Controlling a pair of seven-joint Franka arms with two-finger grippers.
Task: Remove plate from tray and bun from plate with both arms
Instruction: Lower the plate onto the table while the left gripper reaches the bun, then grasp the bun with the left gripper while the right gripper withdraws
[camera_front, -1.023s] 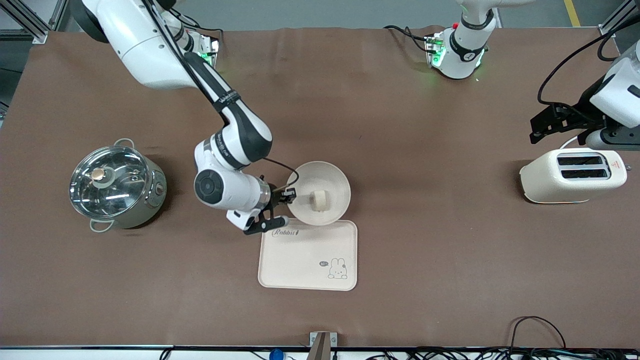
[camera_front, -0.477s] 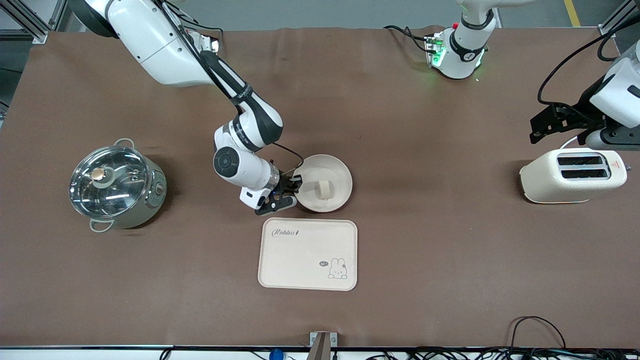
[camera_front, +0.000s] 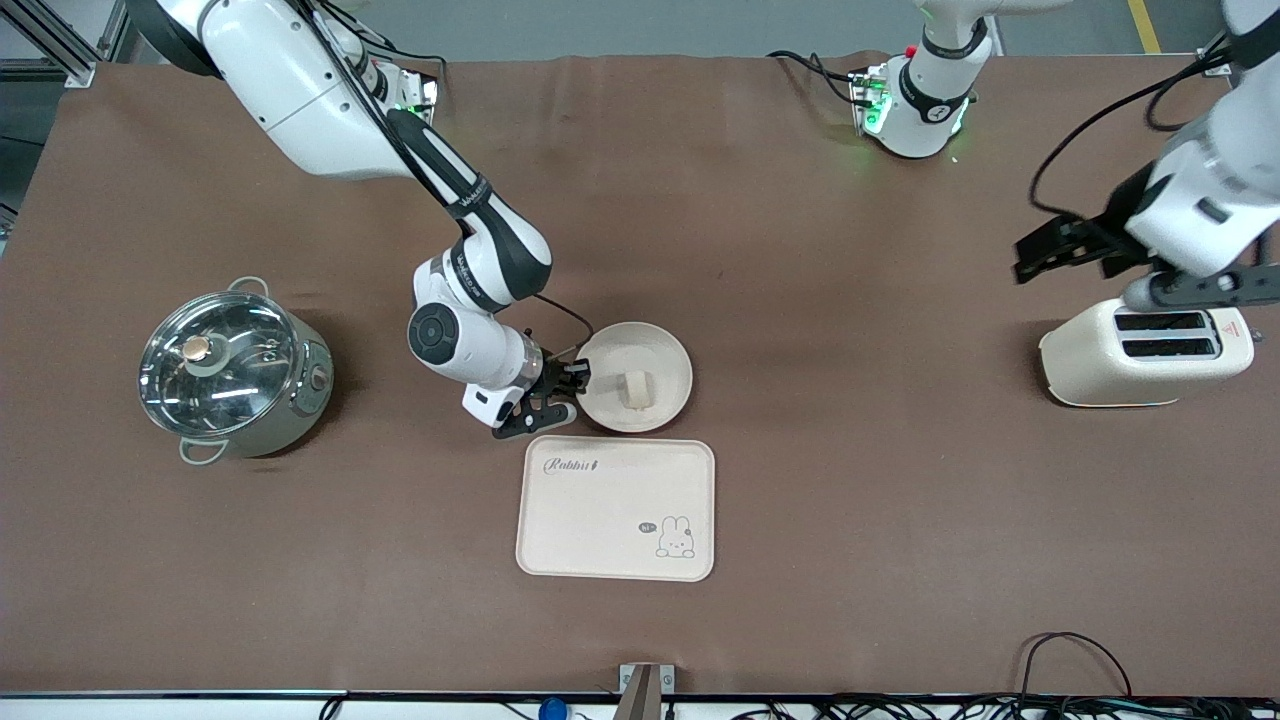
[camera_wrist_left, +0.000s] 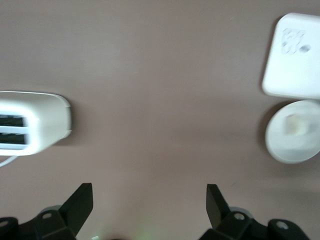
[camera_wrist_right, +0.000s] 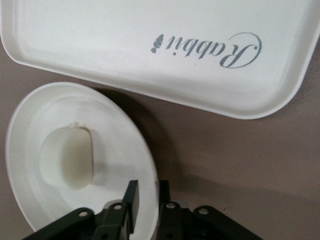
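Plate (camera_front: 636, 376) off tray (camera_front: 615, 510), on desk, mid-frame. Right claw (camera_front: 568, 390) is opening, letting go of its rim. Left claw (camera_front: 1100, 262), open over toaster (camera_front: 1145, 352), must fetch bun (camera_front: 637, 389).

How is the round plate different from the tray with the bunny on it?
The plate is round, and the tray is a rectangle with rounded corners. The plate is smaller than the tray. The plate has a bun on it; the tray holds nothing. The tray has a bunny drawing and "Rabbit" writing, while the plate is plain. Both are cream-white and sit on the brown table, close together.
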